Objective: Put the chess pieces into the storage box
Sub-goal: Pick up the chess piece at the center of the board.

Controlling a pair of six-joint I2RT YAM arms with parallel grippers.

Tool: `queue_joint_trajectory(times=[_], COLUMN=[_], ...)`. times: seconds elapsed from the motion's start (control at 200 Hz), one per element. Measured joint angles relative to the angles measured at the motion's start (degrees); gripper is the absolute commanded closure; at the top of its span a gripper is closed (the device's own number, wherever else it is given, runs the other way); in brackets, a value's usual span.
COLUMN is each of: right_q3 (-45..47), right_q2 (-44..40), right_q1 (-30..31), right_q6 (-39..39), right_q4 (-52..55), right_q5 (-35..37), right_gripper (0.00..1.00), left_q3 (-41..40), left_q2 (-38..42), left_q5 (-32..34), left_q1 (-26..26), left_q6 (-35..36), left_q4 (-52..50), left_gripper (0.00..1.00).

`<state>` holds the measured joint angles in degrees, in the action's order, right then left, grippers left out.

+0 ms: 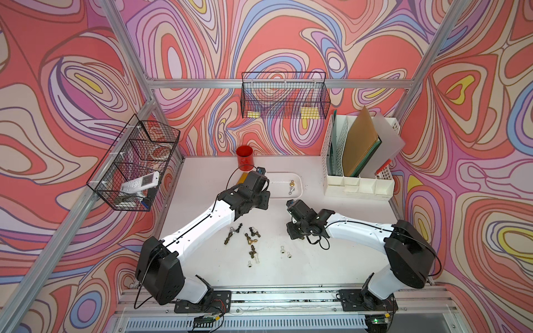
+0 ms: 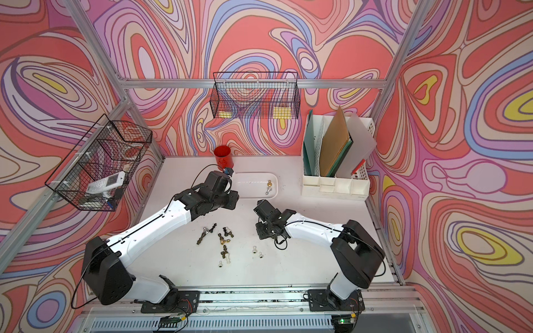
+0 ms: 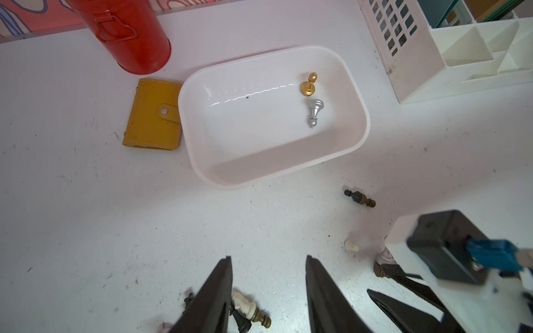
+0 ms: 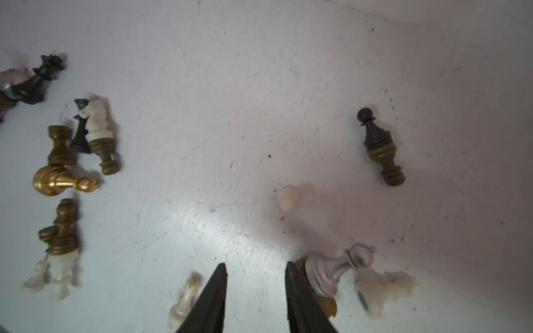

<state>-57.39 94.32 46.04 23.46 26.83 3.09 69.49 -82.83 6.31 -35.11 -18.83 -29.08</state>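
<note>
The white storage box point(image 1: 278, 180) point(image 3: 357, 109) holds a gold chess piece point(image 3: 309, 84) standing and a silver one point(image 3: 314, 113) lying. My left gripper point(image 3: 268, 259) hangs open with nothing between its fingers, above the table in front of the box. Below it lies a white knight point(image 3: 245, 305). Several chess pieces point(image 1: 248, 236) lie scattered mid-table in both top views. My right gripper point(image 4: 256, 267) is low over the table, open and empty. A silver pawn point(image 4: 337, 268) lies just outside one of its fingers. A black pawn point(image 4: 377, 147) lies farther off.
A red cup point(image 1: 244, 155) and a yellow wallet point(image 3: 153, 115) sit left of the box. The white file organiser point(image 1: 357, 173) stands at the back right. Wire baskets hang on the left wall point(image 1: 135, 164) and the back wall point(image 1: 285, 95).
</note>
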Motion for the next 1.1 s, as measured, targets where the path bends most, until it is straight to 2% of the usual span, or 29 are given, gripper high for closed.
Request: queue_joint_trajectory(times=[0.275,0.451,0.716,0.891,1.102], right_q3=[-4.9,-5.4,-5.4,-5.4,-5.4], right_q2=[5.9,7.0,8.7,8.8,9.4], right_q1=[-2.1,-3.3,-3.3,-3.3,-3.3], right_q6=[0.7,0.9,1.2,1.3,1.3], right_q4=[0.8,0.3,-0.5,-0.7,-0.6], right_q5=[3.6,3.1,0.6,0.3,0.3], right_gripper=[0.69,0.74,0.74,0.80,0.81], left_q3=[-2.5,-3.6,-3.6,-3.8,-4.2], left_q2=[0.6,1.4,2.1,2.1,2.1], left_q5=[-0.2,-0.2,-0.2,-0.1,-0.1], left_q1=[0.4,0.8,1.0,1.0,1.0], left_q6=[1.8,2.6,2.8,2.8,2.8], left_q4=[-0.7,-1.4,-1.4,-1.4,-1.4], left_gripper=[0.55,0.56,0.56,0.56,0.56])
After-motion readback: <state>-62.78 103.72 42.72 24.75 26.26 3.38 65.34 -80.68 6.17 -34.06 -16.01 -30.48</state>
